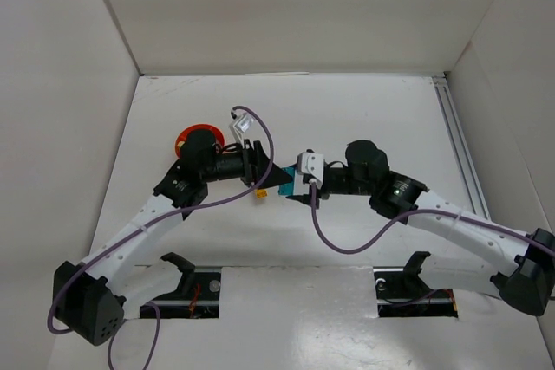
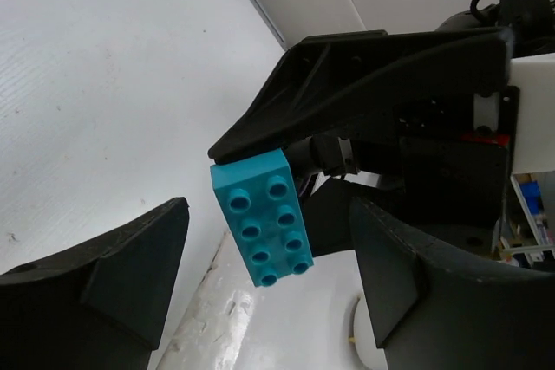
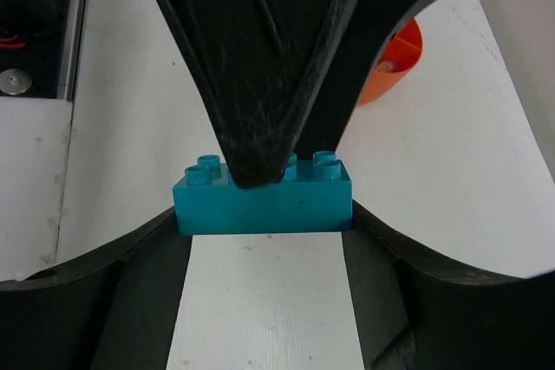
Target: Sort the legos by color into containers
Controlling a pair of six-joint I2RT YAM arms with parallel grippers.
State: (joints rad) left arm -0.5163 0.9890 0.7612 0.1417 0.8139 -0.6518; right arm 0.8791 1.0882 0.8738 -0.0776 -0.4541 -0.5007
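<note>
- Teal brick (image 3: 263,205) is held by its two short ends in the right tool (image 1: 291,185), whose jaws are closed on it at a middling width; the studs are turned toward the left arm.
- The brick is seen at mid-worktop (image 1: 364,110), between the two tools and apparently lifted clear of the surface (contact underneath cannot be ruled out from these views).
- Left tool (image 1: 263,172) is spread wide, with the brick between its fingers. A gap is visible on one side in the left wrist view, so no grip by this tool is noted, though one finger is pressed on or just in front of the studs in the right wrist view.
- Bowl (image 1: 184,138) is found behind the left arm, well apart from the brick and largely hidden. A small pale object may lie inside it; that cannot be confirmed.
- One yellow brick (image 1: 259,194) is seen loose on the worktop just beside the left tool, unsorted.
- No other bricks or containers are in view.
- Judged progress: a hand-over of the teal brick appears to be in hand. Nothing can be counted as sorted from these views, and at least two bricks are left to place.
</note>
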